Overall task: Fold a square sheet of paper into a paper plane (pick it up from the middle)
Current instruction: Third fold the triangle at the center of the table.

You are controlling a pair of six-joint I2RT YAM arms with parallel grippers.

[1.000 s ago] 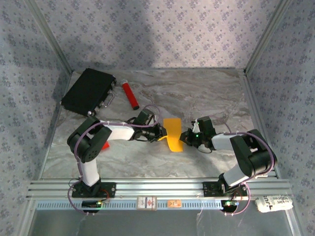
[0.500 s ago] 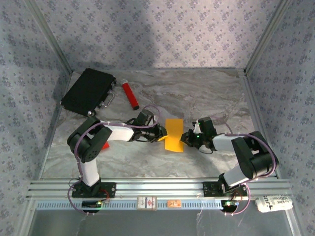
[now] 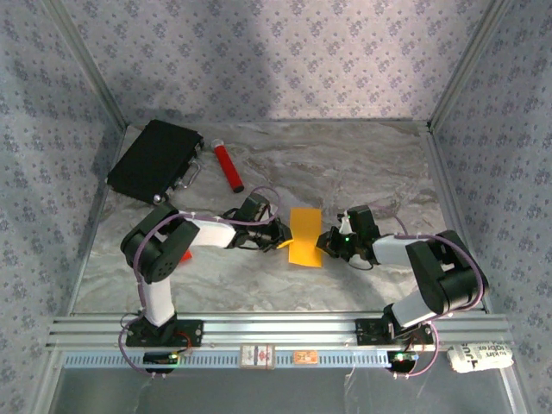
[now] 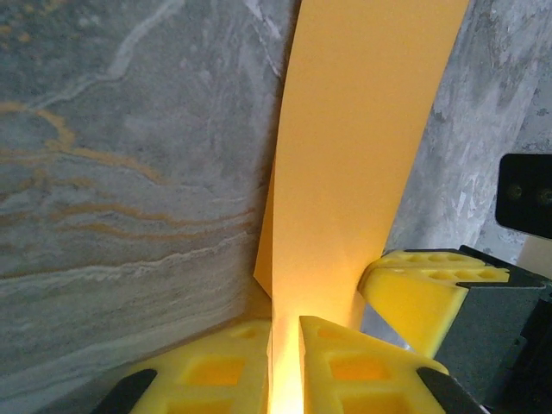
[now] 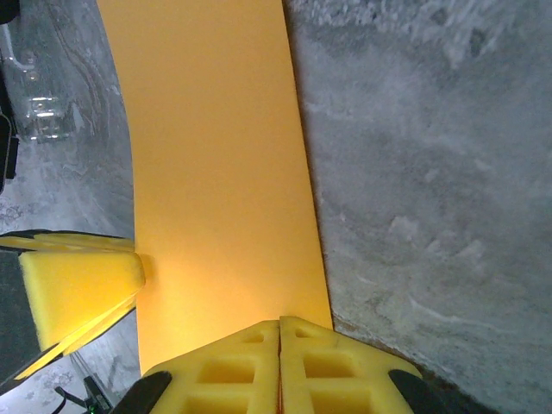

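Note:
The square sheet of paper (image 3: 304,235) is orange-yellow and hangs as a narrow upright band between my two grippers, just above the marble table (image 3: 345,164). My left gripper (image 3: 280,233) is shut on the sheet's left edge; in the left wrist view the paper (image 4: 354,147) runs up from between its yellow fingers (image 4: 362,358). My right gripper (image 3: 327,241) is shut on the opposite edge, and its closed fingers (image 5: 336,354) pinch the paper (image 5: 216,155). Each wrist view also catches the other gripper's yellow finger beside the sheet.
A black case (image 3: 155,159) lies at the back left with a red cylinder (image 3: 228,166) beside it. A small red block (image 3: 185,254) sits by the left arm. Patterned walls close the table on three sides; a metal rail (image 3: 276,328) runs along the near edge.
The sheet, bowed with a low drooping corner a second ago, now hangs as a straighter, flatter band. The right gripper has shifted slightly right; both stay shut on the paper.

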